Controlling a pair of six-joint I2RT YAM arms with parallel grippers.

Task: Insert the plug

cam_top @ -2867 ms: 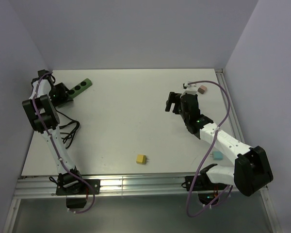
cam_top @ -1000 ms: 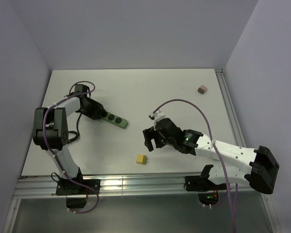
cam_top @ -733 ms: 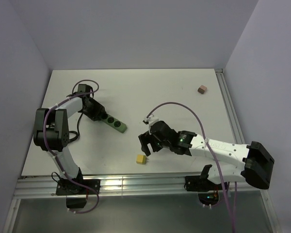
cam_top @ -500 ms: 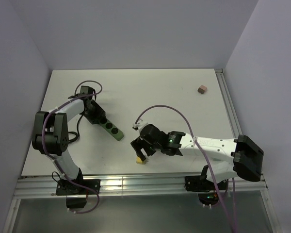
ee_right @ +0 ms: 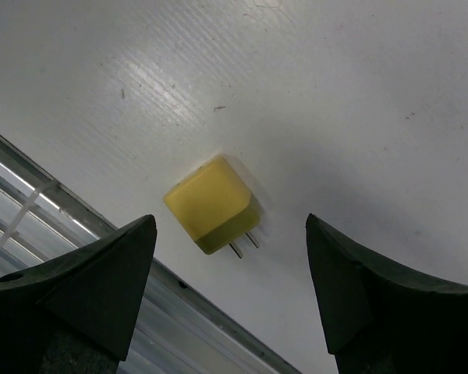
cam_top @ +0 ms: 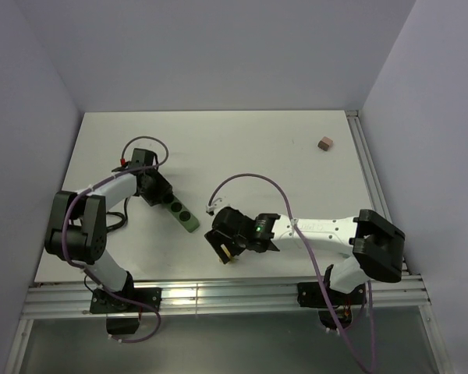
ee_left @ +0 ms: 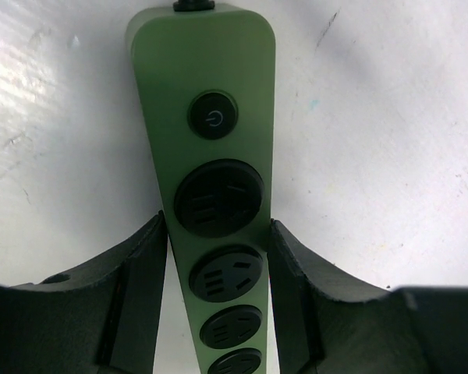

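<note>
While your right gripper (ee_right: 228,234) hangs spread wide with the yellow plug (ee_right: 210,204) lying untouched between its fingers, ready for a grasp, your left gripper (ee_left: 217,257) clamps the green power strip (ee_left: 203,70), presumably steadying its sockets for insertion.

The one sign that can be read is a power symbol, a thin pale ring broken at the top by a short upright stroke. It stands on the round black button (ee_left: 212,115) of the green power strip (ee_left: 162,93), above its sockets.
</note>
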